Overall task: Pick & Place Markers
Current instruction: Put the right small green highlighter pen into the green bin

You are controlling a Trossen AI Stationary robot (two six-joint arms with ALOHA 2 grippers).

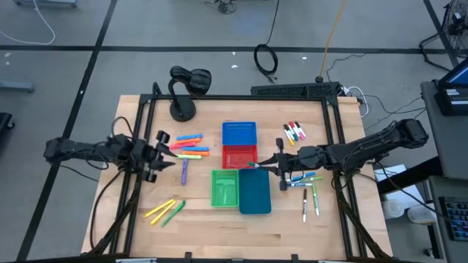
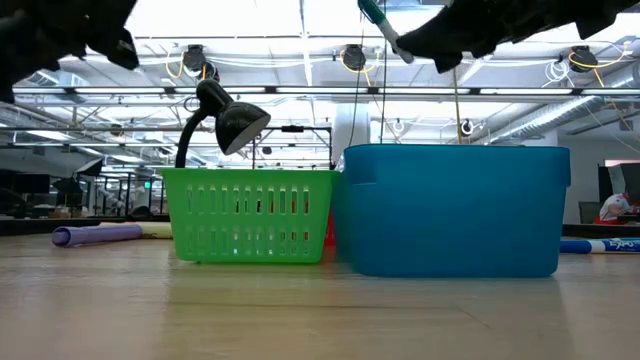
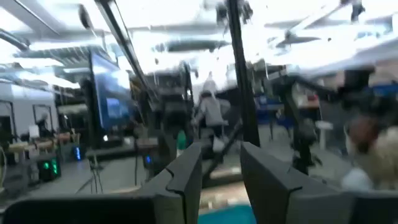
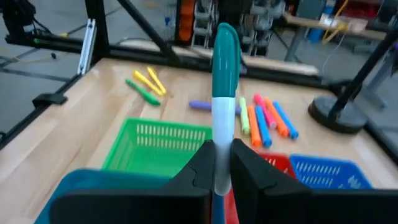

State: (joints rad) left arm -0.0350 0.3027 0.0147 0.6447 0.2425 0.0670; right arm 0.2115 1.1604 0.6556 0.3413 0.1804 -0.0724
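The right gripper pinches the white body of the teal-capped marker, which looks light, stiff and smooth, so gripping mid-body seems safest; the left gripper stands narrowly open, empty.

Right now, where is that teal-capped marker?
The teal-capped marker is pinched in the right tool, held up in the air over the teal bin, just beside the red bin at mid-table.

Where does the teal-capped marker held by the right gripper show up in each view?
High view: teal-capped marker at the right gripper, over the red bin.
Low view: top centre, tilted, teal cap up.
Left wrist view: not in it.
Right wrist view: centre, upright between the fingers.
Shared landmark: green bin.
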